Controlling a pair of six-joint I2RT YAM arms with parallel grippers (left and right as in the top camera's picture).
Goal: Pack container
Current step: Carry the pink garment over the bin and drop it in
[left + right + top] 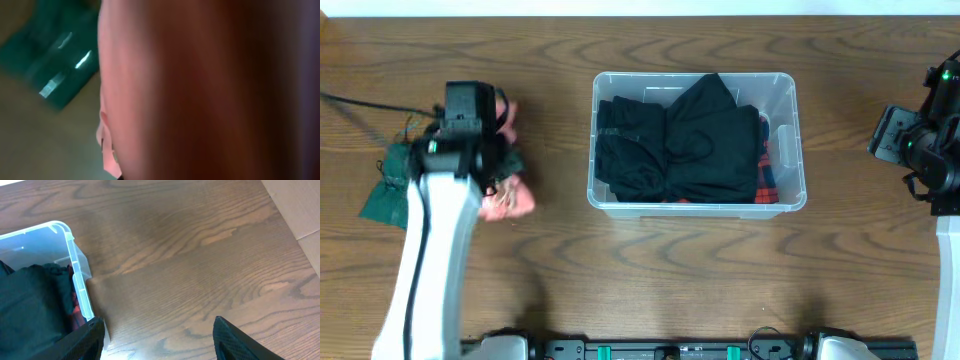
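Far left there's a green cloth (388, 188), then the left gripper (492, 158) holding up a pink cloth (512, 200). The wrist cam is all pink blur, but it's clamped. The container (695, 209) sits mid-table, well to its right, with black clothes (690, 140) inside. The right gripper (159, 339) hangs near the container's right end, fingers spread and empty.

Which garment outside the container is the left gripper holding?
The pink one, the nearer of the two to the container. It hangs from the left gripper and fills the left wrist view. The green one lies farther left.
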